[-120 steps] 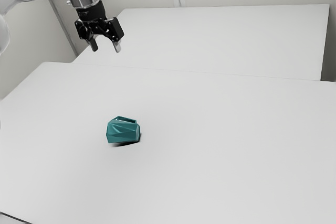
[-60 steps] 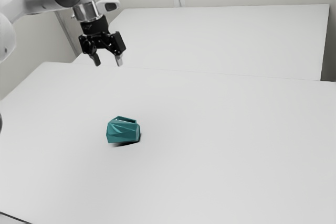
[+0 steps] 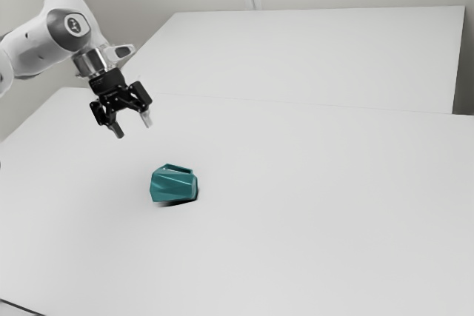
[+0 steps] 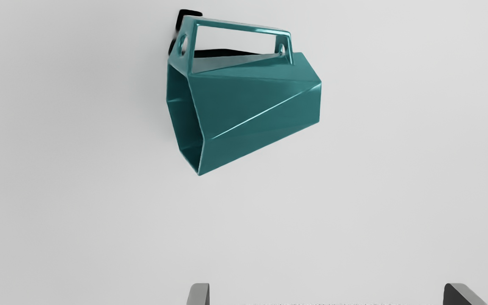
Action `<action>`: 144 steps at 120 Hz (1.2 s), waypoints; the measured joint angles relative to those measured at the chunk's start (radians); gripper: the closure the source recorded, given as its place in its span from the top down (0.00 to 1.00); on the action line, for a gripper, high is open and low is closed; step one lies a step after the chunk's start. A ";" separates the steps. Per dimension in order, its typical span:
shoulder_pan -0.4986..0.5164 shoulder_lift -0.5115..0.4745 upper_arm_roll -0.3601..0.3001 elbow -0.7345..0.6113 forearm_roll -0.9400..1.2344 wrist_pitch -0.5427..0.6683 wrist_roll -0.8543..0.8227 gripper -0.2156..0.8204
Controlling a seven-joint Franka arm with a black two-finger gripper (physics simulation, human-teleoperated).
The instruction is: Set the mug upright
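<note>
My gripper [image 3: 132, 130] hangs in the air above the table, up and toward the exterior view's left from the teal mug [image 3: 174, 184]. The mug lies on its side, faceted, its handle on the upper side. In the wrist view the handle and the open mouth of the mug [image 4: 252, 101] show clearly, the mouth facing sideways. The fingers of my gripper [image 4: 326, 294] stand wide apart and open, nothing between them, away from the mug.
The white table [image 3: 318, 212] spreads around the mug. Behind it stands a large white panel or surface [image 3: 311, 57]. A dark line crosses the exterior view's lower left corner.
My gripper has come down and, lately, toward the exterior view's left, its hand tilting more. It is closer to the mug's height. The mug has stayed where it was.
</note>
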 joint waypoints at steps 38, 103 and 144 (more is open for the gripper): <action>0.002 0.029 0.069 -0.139 -0.141 0.054 0.158 0.79; 0.038 0.183 0.102 -0.166 -0.338 0.123 0.443 0.79; 0.057 0.197 0.101 -0.227 -0.415 0.155 0.607 0.79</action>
